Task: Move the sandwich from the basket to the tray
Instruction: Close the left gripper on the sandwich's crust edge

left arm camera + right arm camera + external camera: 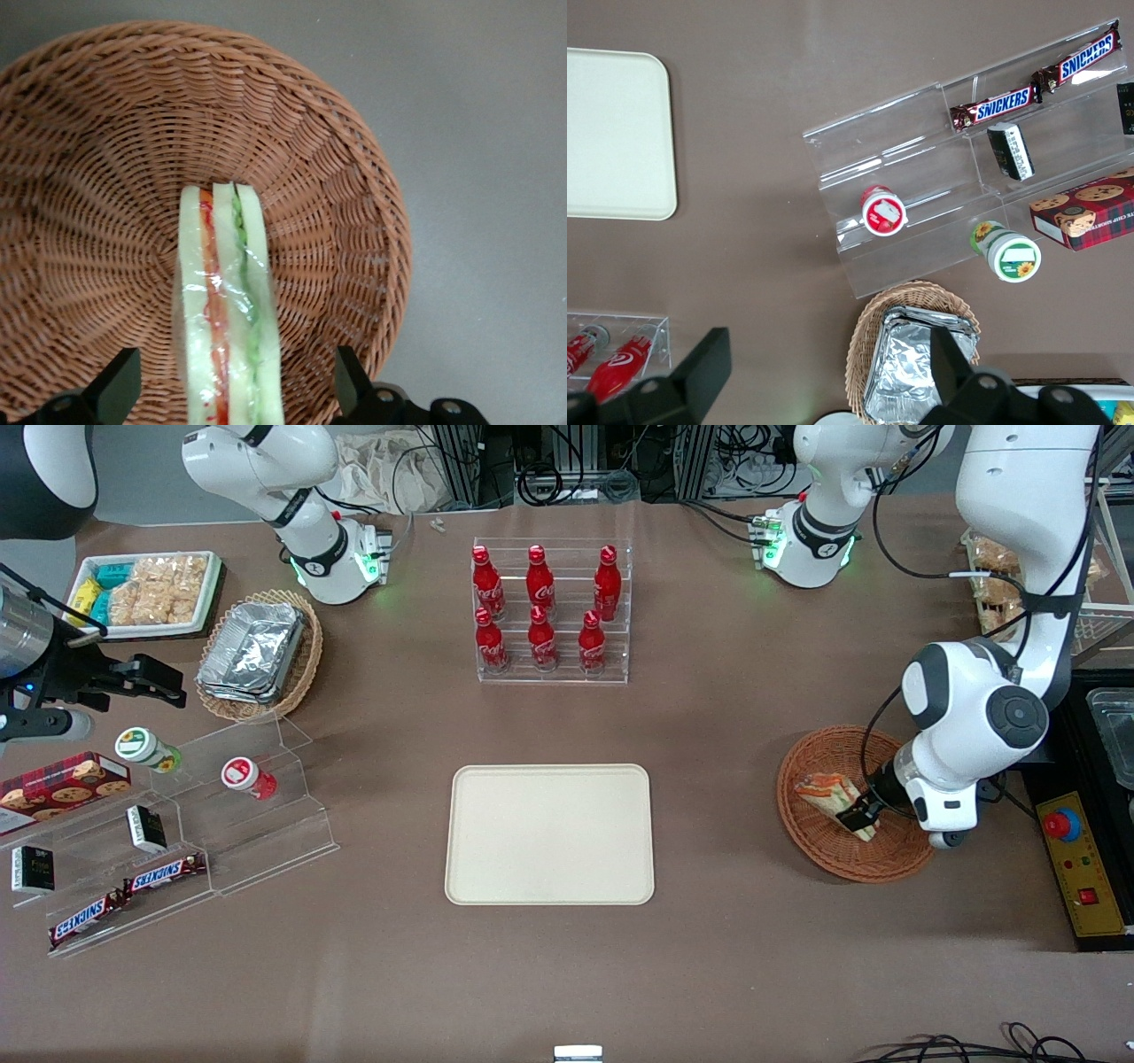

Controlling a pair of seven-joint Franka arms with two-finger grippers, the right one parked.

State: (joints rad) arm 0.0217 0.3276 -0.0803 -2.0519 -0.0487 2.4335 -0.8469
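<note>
The sandwich (824, 790), a wrapped wedge of white bread with orange-red and green layers, lies in the round reddish-brown wicker basket (873, 868) toward the working arm's end of the table. My gripper (858, 815) is above the basket, at the end of the sandwich nearer the front camera. In the left wrist view the sandwich (229, 292) stands on edge between the two black fingertips (120, 382), with a gap of bare basket (80, 177) weave on each side, so the gripper (235, 385) is open above it. The cream-beige tray (549, 834) lies flat at mid-table, bare.
A clear rack of red cola bottles (551, 611) stands farther from the front camera than the tray. Toward the parked arm's end are an oval basket of foil containers (257, 654), a white snack tray (146, 593) and an acrylic stand (177, 841). A yellow control box (1076, 859) sits beside the basket.
</note>
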